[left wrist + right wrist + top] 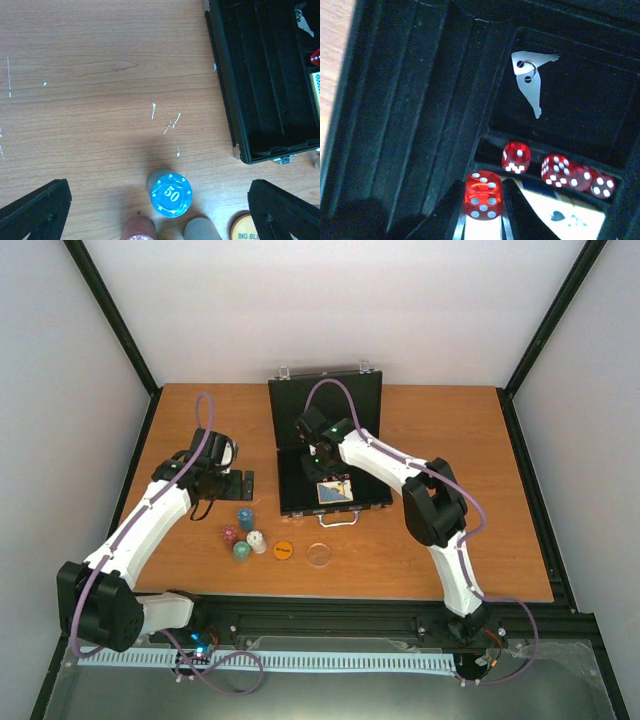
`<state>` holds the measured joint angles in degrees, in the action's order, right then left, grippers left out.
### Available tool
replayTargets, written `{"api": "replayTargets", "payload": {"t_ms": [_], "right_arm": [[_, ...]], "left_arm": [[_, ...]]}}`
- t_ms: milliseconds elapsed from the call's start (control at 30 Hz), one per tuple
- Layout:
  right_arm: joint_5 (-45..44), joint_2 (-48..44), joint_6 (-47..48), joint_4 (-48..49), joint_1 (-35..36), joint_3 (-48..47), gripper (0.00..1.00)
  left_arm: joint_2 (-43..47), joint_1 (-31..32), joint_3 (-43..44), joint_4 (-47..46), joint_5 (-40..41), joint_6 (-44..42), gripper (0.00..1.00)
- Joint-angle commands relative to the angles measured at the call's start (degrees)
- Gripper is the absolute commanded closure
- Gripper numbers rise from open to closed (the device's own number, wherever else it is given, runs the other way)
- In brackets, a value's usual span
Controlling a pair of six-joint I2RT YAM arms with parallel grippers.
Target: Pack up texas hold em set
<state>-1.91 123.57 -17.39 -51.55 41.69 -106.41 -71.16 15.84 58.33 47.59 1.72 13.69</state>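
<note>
The right gripper [483,216] is closed on a red translucent die with white pips [483,194]. It pinches the die between its two black fingers, low inside the open black hinged briefcase with silver corners [283,480]. In the right wrist view, four more red dice [555,170] sit in a narrow slot at two o'clock from the held die. At four o'clock, just beside the fingers, lies the card deck with a pale face and a spade mark [560,217]. Farther out at one o'clock, small silver keys on a ring [532,85] rest in a deeper pocket. The long chip channels [395,125] at ten o'clock hold nothing.

The left gripper [238,483] hangs wide open over the wooden table [450,540], at nine o'clock of the case in the top view. A blue chip stack marked 50 [171,195] stands under it. The red [230,535], white [257,540] and green [241,551] stacks, the orange disc [283,550] and the clear disc [320,554] are not yet packed. They lie at seven o'clock of the case.

The held die seems to be over the deck's edge rather than the slot. Released there, it would likely land on the cards or bounce into a chip channel. Pushing it sideways risks knocking the seated dice out, because the slot is tight.
</note>
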Motion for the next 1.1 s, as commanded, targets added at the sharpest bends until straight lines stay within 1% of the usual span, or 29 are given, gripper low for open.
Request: {"api": "replayTargets", "payload": {"t_ms": [0,100,267,633,933,1000,1067], "right_arm": [[1.88,3.68,1.96,2.81,-1.23,-2.85,0.97],[2.9,5.23,2.61,2.35,-1.44,-4.16,0.97],[2.6,6.36,2.44,2.43,-1.52,-3.22,0.97],[-3.79,8.02,2.87,0.71,-1.64,-2.4,0.97],[-3.55,7.47,3.18,0.72,-1.61,-2.24,0.97],[-3.12,6.9,3.68,0.75,-1.62,-1.87,0.96],[-3.26,6.33,3.89,0.77,-1.66,-1.73,0.91]], "left_arm": [[-0.75,0.16,1.1,-0.28,0.63,-0.54,0.0],[-1.15,0.16,1.1,-0.31,0.87,-0.51,0.0],[-1.73,0.16,1.41,-0.54,0.76,-0.36,0.0],[-1.88,0.2,1.36,-0.82,0.75,0.06,0.0],[-1.66,0.16,1.44,-0.57,0.66,0.19,0.0],[-1.62,0.16,1.48,-0.61,0.57,0.19,0.0],[-1.66,0.16,1.53,-0.7,0.58,0.19,0.0]]}}
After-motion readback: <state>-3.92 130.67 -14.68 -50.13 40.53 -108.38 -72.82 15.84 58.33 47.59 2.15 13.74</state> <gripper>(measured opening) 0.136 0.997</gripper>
